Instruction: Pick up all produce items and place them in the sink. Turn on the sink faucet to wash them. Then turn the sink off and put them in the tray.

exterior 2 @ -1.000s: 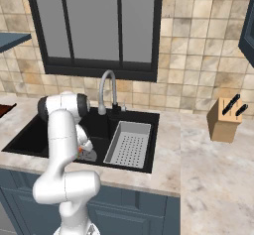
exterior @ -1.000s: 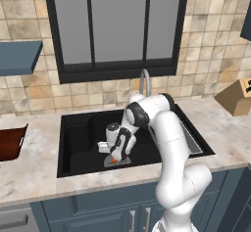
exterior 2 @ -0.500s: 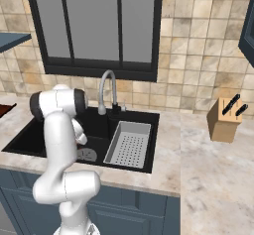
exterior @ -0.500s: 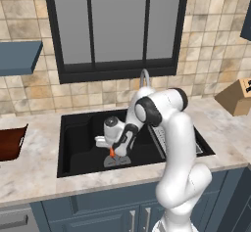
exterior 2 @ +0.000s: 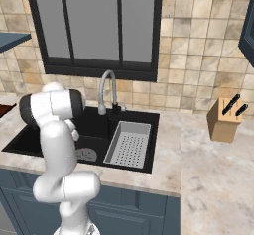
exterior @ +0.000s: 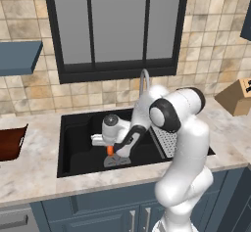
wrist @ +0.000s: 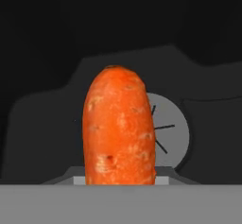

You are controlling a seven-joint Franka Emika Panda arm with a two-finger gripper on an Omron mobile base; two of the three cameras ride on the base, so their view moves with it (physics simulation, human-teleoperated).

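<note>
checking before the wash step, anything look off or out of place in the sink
Nothing stands out. The carrot is in the gripper above the drain, inside the sink. The faucet stands upright with no water visible, and the drainer sits level in the basin.

We see the carrot in the hand above the sink drain; faucet behind, tray left on the bench.

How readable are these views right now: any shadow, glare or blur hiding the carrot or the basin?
Hand view: carrot sharp and evenly lit, close to the lens; sink behind nearly black, only the pale drain readable. Left base view: soft render; carrot a small orange spot by the gripper. Right base view: no glare; the arm blocks part of the basin.
</note>
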